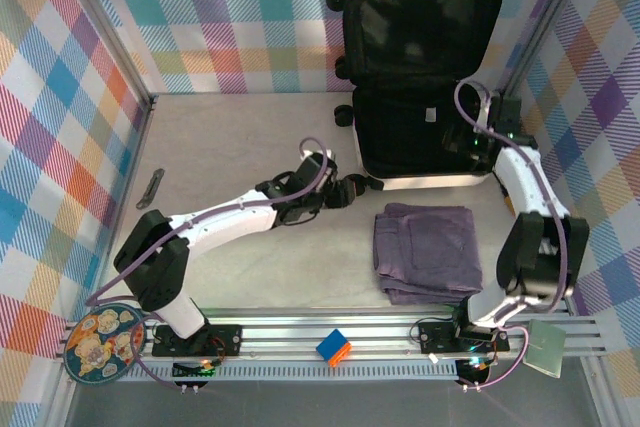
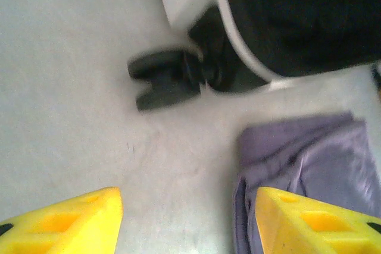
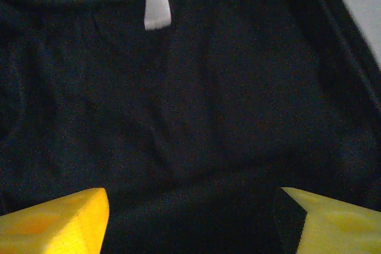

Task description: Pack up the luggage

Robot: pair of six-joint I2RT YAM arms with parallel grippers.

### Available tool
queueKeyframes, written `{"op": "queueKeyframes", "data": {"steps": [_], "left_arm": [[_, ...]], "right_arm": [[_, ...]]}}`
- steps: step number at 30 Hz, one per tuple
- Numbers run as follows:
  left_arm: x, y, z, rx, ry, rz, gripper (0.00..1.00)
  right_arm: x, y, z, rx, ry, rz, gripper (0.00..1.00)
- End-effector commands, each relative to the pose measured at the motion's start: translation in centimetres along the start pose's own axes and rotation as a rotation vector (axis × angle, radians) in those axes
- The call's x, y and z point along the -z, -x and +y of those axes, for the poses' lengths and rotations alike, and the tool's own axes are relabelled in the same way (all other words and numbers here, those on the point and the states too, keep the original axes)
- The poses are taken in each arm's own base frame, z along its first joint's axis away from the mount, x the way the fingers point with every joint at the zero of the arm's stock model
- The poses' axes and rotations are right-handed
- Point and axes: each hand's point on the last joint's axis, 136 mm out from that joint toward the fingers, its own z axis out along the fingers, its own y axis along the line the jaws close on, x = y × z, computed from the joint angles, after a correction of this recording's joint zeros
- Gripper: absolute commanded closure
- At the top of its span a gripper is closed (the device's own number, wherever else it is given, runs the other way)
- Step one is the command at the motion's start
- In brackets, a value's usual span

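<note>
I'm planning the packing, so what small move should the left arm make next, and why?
Probably swing the left tool right, over the purple garment: its jaws stand open and empty, and that garment lies on the table outside the open luggage.

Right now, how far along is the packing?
Not begun yet. The large white hard-shell suitcase lies open, and the black fabric with a white tag inside is its own lining; it is empty. The right end effector hovers open over it; the left end effector is open and empty. Left to do: the folded purple garment on the table, and closing the lid.
</note>
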Motion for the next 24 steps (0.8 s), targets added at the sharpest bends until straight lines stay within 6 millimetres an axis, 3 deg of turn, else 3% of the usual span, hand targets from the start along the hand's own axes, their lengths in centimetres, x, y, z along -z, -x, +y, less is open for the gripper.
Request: {"op": "queueKeyframes", "data": {"steps": [1, 6, 11, 16, 24], "left_arm": [[0.1, -3.4, -2.7, -0.054, -0.084, 0.051, 0.39], [-1.5, -8.6, -5.3, -0.05, -0.21, 0.174, 0.39], [-3.1, -12.2, -7.6, -0.036, -0.305, 0.285, 0.39], [-4.4, -14.8, -8.2, -0.012, -0.343, 0.367, 0.39], [-5.7, -16.6, -9.5, 0.054, -0.432, 0.422, 0.36]], "right_arm": [[2.5, -3.2, 0.0, -0.079, 0.003, -0.017, 0.26], [5.8, -9.6, -0.7, -0.145, -0.011, 0.026, 0.23], [6.5, -13.2, -0.5, -0.186, 0.016, 0.092, 0.22], [6.5, -13.9, -0.5, -0.197, 0.022, 0.103, 0.22], [6.1, -13.9, -0.3, -0.196, 0.033, 0.116, 0.22]]}}
